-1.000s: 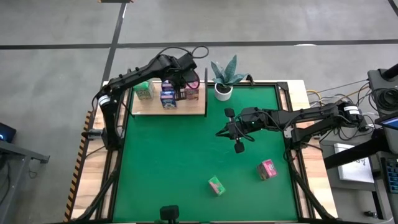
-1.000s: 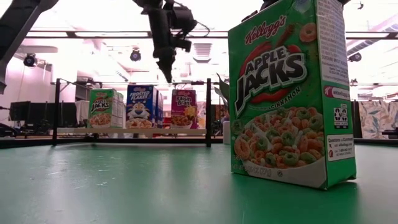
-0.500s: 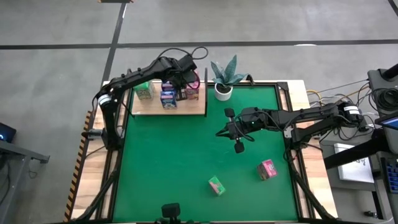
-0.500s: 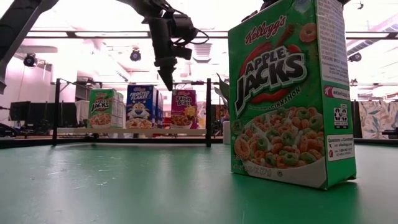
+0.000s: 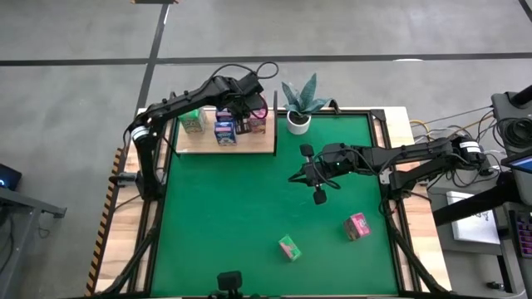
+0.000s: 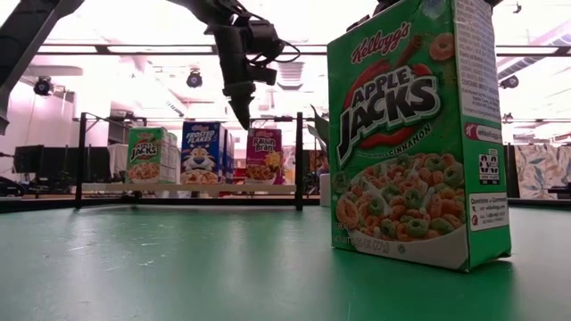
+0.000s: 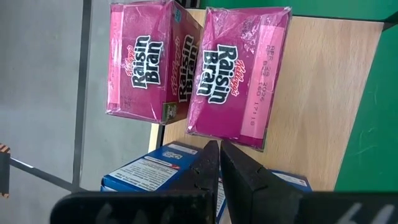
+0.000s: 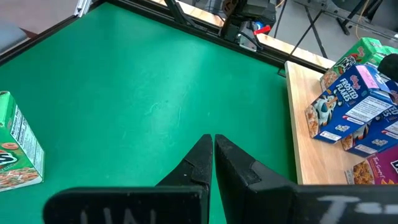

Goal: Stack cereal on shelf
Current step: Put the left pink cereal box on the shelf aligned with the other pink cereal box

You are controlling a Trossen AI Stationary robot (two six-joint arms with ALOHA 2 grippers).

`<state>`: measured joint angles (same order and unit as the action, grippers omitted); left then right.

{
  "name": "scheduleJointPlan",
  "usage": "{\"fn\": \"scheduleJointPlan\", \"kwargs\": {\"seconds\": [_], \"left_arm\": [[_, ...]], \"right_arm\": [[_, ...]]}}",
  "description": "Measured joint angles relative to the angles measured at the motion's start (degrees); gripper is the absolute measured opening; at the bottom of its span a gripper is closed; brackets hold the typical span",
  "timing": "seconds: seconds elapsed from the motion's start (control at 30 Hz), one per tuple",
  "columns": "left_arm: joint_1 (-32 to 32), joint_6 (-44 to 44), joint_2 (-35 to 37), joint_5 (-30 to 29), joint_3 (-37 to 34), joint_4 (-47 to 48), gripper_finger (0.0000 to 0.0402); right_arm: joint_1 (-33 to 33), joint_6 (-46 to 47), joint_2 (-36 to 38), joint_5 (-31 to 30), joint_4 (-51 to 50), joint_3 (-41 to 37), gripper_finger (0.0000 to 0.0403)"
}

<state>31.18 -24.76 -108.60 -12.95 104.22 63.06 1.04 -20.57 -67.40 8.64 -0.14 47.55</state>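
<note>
Overhead: left gripper (image 5: 247,106) sits pinched shut and empty over the pink cartons (image 5: 256,123) at the far-left shelf (image 5: 249,143). Right gripper (image 5: 309,174) hovers mid-table, also shut, holding nothing. A green carton (image 5: 289,247) and a pink carton (image 5: 357,226) wait on the near table.

Table level: Apple Jacks box (image 6: 417,134) stands upright up close; shelf row far behind.

Left wrist: fingers (image 7: 239,171) are together above two Raisin Bran boxes (image 7: 236,74).

Right wrist: closed tips over bare felt; Frosted Flakes (image 8: 348,109) lies on the shelf.

Advice: open wide before descending, square to the carton faces, and place it flush beside its neighbours.
</note>
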Motion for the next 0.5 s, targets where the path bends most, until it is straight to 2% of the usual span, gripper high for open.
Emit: {"fn": "scheduleJointPlan", "kwargs": {"seconds": [0.5], "left_arm": [[-0.3, 0.3, 0.0, 0.1, 0.0, -0.1, 0.0000]], "right_arm": [[0.0, 0.0, 0.0, 0.0, 0.0, 0.0, 0.0009]]}}
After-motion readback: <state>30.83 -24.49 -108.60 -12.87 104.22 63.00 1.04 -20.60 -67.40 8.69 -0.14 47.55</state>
